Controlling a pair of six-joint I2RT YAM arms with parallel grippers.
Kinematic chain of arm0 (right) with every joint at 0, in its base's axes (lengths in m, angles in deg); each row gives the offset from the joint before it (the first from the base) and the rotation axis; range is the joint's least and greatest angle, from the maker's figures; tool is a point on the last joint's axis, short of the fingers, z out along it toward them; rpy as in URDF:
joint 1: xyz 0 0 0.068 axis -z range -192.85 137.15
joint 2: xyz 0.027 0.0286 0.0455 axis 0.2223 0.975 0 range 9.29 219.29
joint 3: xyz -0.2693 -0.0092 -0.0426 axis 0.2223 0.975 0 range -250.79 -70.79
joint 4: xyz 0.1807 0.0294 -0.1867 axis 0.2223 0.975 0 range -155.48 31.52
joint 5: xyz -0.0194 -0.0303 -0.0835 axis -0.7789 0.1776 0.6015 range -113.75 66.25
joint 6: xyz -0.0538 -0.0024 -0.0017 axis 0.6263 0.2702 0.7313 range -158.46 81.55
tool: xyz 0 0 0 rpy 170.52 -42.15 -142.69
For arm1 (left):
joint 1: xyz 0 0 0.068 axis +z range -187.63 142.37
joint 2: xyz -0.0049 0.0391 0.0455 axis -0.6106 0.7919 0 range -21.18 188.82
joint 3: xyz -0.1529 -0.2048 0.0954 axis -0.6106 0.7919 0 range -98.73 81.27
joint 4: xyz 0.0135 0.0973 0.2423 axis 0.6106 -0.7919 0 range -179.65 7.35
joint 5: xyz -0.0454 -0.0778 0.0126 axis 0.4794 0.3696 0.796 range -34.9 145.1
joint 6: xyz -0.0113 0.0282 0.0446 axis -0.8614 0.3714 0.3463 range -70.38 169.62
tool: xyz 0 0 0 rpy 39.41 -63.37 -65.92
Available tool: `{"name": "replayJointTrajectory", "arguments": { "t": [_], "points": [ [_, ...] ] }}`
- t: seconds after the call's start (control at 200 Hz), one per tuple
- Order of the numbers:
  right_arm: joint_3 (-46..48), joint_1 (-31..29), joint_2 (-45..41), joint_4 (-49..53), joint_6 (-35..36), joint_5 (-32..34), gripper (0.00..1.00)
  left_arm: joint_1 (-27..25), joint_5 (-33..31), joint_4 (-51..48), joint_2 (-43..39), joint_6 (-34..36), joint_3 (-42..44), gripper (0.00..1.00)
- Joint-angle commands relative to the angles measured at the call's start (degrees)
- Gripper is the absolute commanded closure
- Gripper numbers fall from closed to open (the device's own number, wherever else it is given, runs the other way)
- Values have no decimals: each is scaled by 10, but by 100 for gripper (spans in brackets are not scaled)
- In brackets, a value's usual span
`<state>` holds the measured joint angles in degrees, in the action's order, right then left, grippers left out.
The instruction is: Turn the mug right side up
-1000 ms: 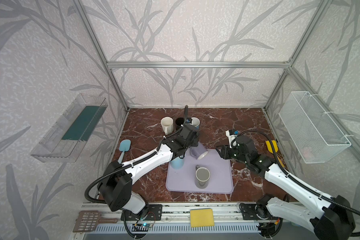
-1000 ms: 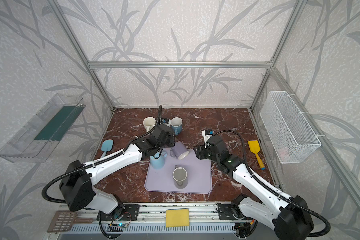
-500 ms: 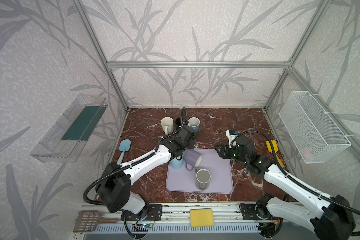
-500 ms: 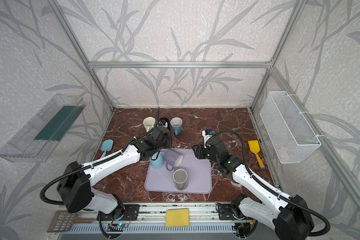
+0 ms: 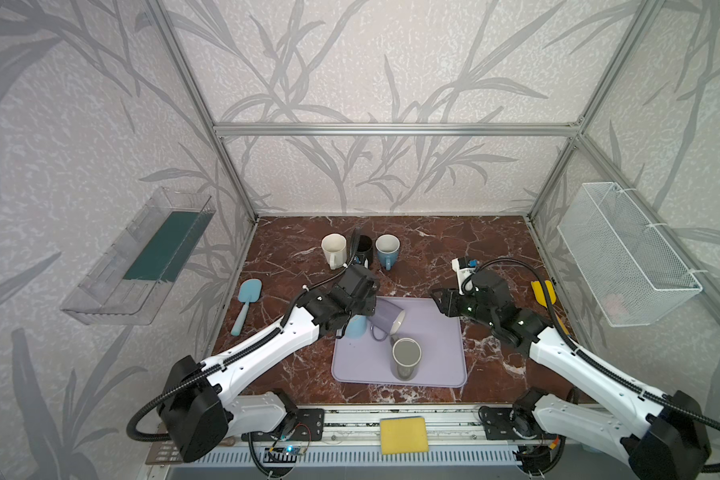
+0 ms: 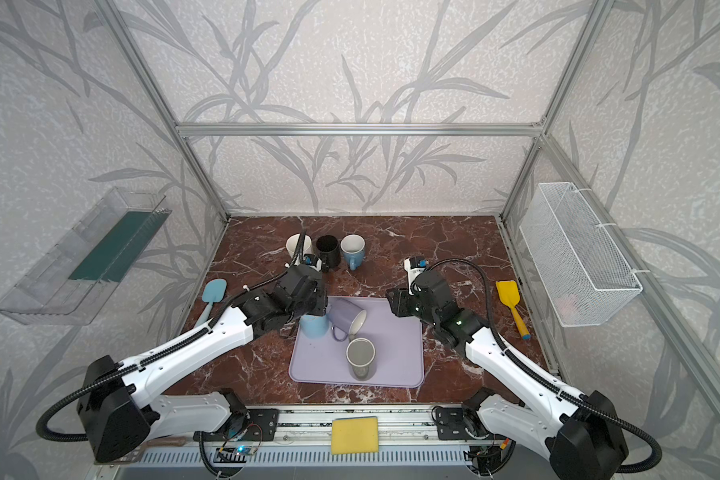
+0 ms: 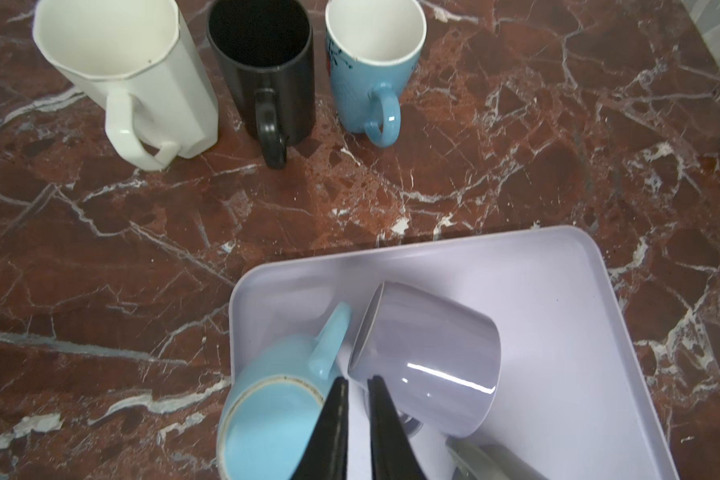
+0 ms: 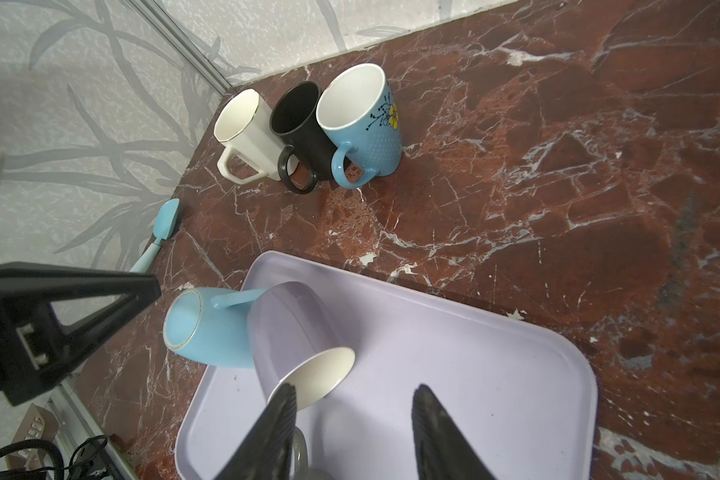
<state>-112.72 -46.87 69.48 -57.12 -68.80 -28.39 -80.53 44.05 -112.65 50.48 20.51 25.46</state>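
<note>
A purple mug [image 5: 385,318] [image 6: 346,316] lies tilted on its side on the lilac tray [image 5: 437,353]. Its white mouth points toward the upright grey mug [image 5: 406,357], and its base is beside an upside-down light blue mug [image 5: 355,326]. My left gripper [image 7: 358,380] is at the purple mug's [image 7: 429,357] base edge. Its fingers stand a narrow gap apart, with nothing held between them. My right gripper [image 8: 354,390] hangs open over the tray [image 8: 474,374], just beyond the mug's [image 8: 287,328] mouth, holding nothing.
A white mug [image 5: 334,248], a black mug [image 5: 364,247] and a blue mug [image 5: 387,248] stand upright at the back. A blue spatula [image 5: 248,297] lies on the left and a yellow one [image 5: 543,291] on the right. A wire basket [image 5: 628,257] hangs on the right wall. A sponge [image 5: 404,435] sits on the front rail.
The left gripper brought the purple mug down and leftward onto the tray beside the light blue mug. Its jaws have since parted slightly. The right arm barely moved.
</note>
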Motion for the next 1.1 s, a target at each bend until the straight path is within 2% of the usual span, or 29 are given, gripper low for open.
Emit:
{"name": "replayJointTrajectory", "arguments": {
  "t": [0.0, 0.25, 0.53, 1.095],
  "points": [
    [-22, -2, -4, 14, 13, 11, 53, -11, 8, -48, -17, -8, 14, 83],
    [-23, -2, -11, 27, 19, 19, 53, -47, 20, -75, -16, -48, 37, 82],
    [-22, -2, -18, 33, 18, 21, 53, -76, 25, -37, -6, -109, 85, 78],
    [-17, -2, -51, 63, 28, 38, 53, -80, 16, 76, 128, -153, 107, 71]
  ]
}}
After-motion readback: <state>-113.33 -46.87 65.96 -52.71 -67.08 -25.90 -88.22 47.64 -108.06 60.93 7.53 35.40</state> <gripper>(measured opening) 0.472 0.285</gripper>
